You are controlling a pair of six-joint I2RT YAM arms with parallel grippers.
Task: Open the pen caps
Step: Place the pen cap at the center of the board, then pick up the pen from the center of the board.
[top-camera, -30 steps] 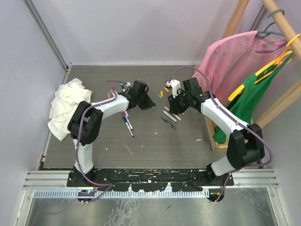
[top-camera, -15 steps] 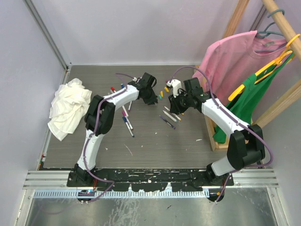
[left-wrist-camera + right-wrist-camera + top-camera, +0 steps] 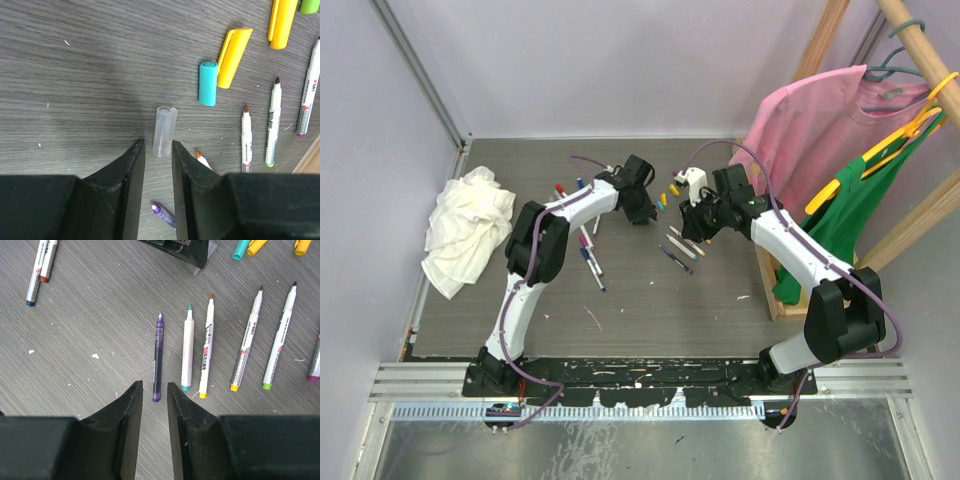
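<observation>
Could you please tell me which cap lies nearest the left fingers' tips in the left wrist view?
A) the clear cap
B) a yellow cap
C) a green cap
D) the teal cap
A: the clear cap lies on the table just beyond the left fingers, while the teal cap sits farther off to the right.

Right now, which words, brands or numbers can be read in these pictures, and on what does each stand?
Nothing is legible enough to quote.
Brown-tipped pen, right wrist view: dark print along the barrel, too small to read.
Purple-ended pen, left wrist view: grey print, blurred.
Pen caps: no print visible.
</observation>
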